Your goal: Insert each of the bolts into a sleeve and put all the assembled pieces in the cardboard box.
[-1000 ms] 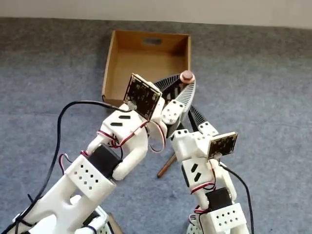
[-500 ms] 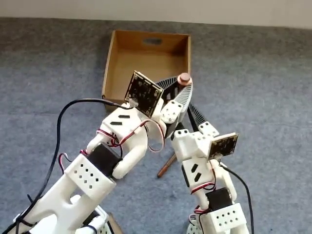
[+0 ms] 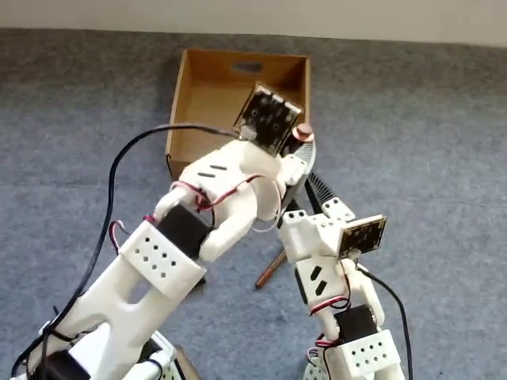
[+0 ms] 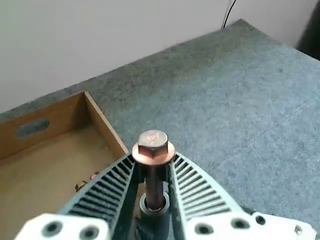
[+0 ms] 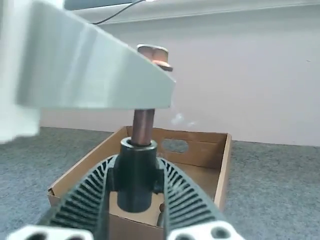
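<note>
A bolt (image 4: 153, 146) is grasped by the left fingers (image 4: 107, 187), its shaft set in a sleeve (image 5: 136, 177) clenched by the right fingers (image 5: 182, 200), above the box's (image 3: 178, 103) near right corner.

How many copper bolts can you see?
2. The first bolt is pinched in the left gripper, its end in the black sleeve that the right gripper holds. The second bolt lies loose on the carpet. More may be hidden in the cardboard box.

Bright, even, diffuse light from above. Soft shadow on table (image 3: 444, 119) under left arm (image 3: 158, 269); cardboard box (image 3: 238, 95) interior evenly lit.
</note>
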Robot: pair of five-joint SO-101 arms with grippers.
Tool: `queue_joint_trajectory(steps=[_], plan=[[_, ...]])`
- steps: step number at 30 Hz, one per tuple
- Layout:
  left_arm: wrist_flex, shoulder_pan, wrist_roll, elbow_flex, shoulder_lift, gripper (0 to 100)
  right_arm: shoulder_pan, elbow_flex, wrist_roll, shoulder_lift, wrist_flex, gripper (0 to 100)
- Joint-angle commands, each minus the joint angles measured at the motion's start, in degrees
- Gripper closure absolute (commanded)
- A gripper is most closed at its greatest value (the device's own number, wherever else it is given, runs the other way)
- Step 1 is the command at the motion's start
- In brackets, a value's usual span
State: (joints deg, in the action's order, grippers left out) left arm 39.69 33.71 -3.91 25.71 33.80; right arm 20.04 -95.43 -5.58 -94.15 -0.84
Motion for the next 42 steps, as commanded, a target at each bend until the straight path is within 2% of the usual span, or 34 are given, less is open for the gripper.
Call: queue_joint_trajectory(steps=[1, 30, 35, 42], plan=[[2.0, -1.1, 0.6, -4.8, -0.3, 99, 0.0, 0.0, 0.0, -0.6, 1.3, 99.2], [2.3, -2.9, 0.5, 2.5, -0.2, 99, 0.0, 0.0, 0.0, -0.2, 1.3, 99.2], [1.9, -2.9, 0.6, 6.5, 6.3, 99, 0.0, 0.0, 0.0, -0.3, 1.3, 99.2], [-6.7, -2.9, 0.6, 18.4, 15.3, 99, 0.1, 0.0, 0.0, -0.2, 1.3, 99.2]])
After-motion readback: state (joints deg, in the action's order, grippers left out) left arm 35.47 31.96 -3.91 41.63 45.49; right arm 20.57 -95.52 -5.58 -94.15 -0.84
